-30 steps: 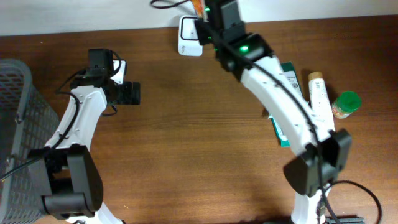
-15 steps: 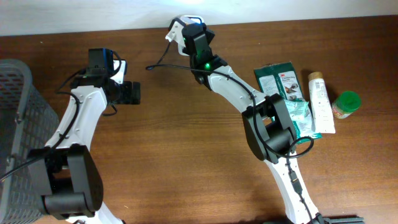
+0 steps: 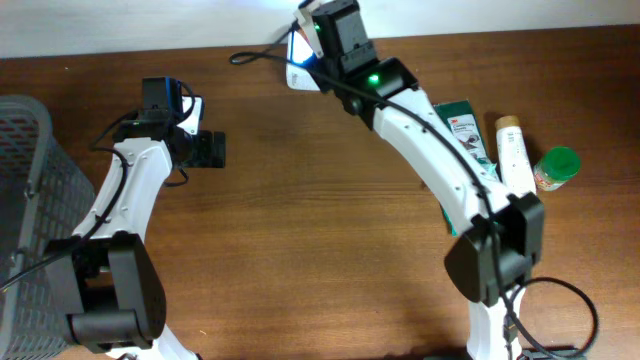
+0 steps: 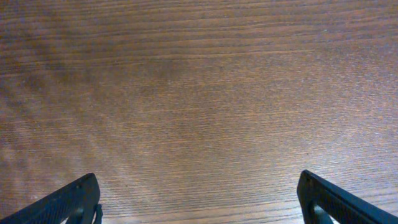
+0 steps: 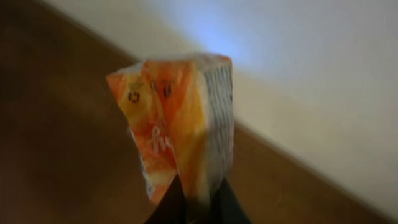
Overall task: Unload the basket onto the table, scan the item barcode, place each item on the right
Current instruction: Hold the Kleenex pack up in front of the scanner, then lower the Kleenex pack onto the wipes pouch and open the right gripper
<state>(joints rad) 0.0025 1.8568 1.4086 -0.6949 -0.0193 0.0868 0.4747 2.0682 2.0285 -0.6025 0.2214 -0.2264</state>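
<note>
Orange packet (image 5: 180,124) | your right gripper (image 5: 196,202) pinches one end of it tight, right by the white scanner (image 3: 298,68) | your left gripper (image 4: 199,205) hangs wide open, empty, well apart from the scanner | thin pinch: packet could slip or twist, and the scan would miss.

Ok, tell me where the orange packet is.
Right wrist view, centre: the orange packet is pinched in the right claw, which overhead sits by the white scanner at the far side.

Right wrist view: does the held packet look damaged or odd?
The orange packet pinched by the right gripper looks creased and dented along its left side, not flat. The picture is blurred, so tears cannot be judged.
</note>
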